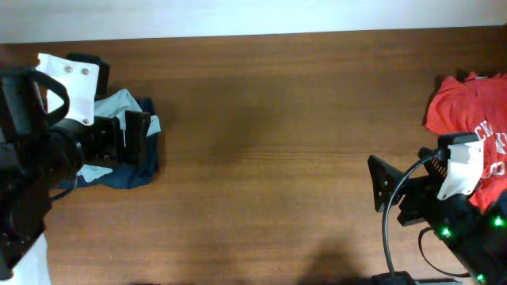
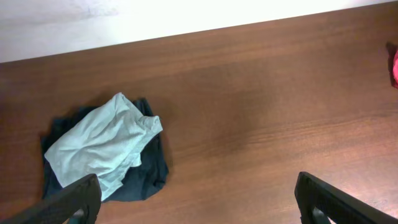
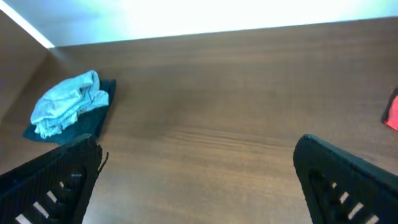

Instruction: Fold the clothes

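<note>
The left gripper [image 2: 198, 186] sits closest to its wrist camera, its two dark fingers spread wide at the 7 and 5 o'clock corners of that view. Mostly bare wooden table [image 1: 261, 119] lies between them. The right gripper [image 3: 198, 155] is just as wide in its own view and also holds nothing, with one black finger at 8 o'clock and the other at 4 o'clock.

From overhead, the left arm comes in at the table's 9 o'clock edge. Its gripper hangs over a small crumpled pile there, and it does not touch the cloth. The pile is a pale grey-blue T-shirt [image 2: 102, 146], bunched and unfolded, lying on top of a dark navy T-shirt [image 2: 146, 180]. The navy cloth shows along the pale shirt's 12, 3 and 6 o'clock sides.

The right arm enters at about 4 o'clock, its fingers pointing toward the table's middle. Behind it, at the 3 o'clock edge, a red T-shirt [image 1: 467, 111] with white lettering lies rumpled, partly hidden by the arm. It shows only as a red sliver at 3 o'clock in each wrist view. The two heaps are well apart, with a wide stretch of wood between them
</note>
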### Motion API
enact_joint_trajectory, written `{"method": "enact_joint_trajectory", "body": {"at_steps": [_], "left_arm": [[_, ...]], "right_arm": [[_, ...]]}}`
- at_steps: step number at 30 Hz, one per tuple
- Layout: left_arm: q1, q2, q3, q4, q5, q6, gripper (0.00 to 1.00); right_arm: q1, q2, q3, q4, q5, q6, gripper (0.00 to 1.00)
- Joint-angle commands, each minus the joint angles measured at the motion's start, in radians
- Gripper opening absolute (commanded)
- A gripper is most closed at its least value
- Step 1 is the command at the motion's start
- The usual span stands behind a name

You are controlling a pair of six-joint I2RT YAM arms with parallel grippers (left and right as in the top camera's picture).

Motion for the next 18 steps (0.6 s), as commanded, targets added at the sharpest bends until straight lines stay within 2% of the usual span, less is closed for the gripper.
{"method": "enact_joint_trajectory", "body": {"at_steps": [1,3,9,13,18], "left_arm": [[-0.005,0.001,0.000,-0.002,-0.007,0.010,0.99],[-0.005,0.001,0.000,-0.003,-0.007,0.010,0.99],[-0.005,0.001,0.000,-0.003,-0.007,0.009,0.99],[-0.005,0.001,0.000,-0.002,-0.007,0.010,0.99],[-0.005,0.001,0.000,-0.003,-0.007,0.010,0.99]], "right_arm": [[-0.001,-0.002,0.004,0.002,0.091,-0.008,0.99],[-0.001,-0.002,0.003,0.002,0.132,-0.012,0.99],[-0.012,-0.026,-0.071,0.048,0.180,-0.142,0.99],[-0.027,-0.139,-0.308,0.154,0.172,-0.142,0.99],[-0.027,-0.339,-0.688,0.350,0.126,-0.140,0.99]]}}
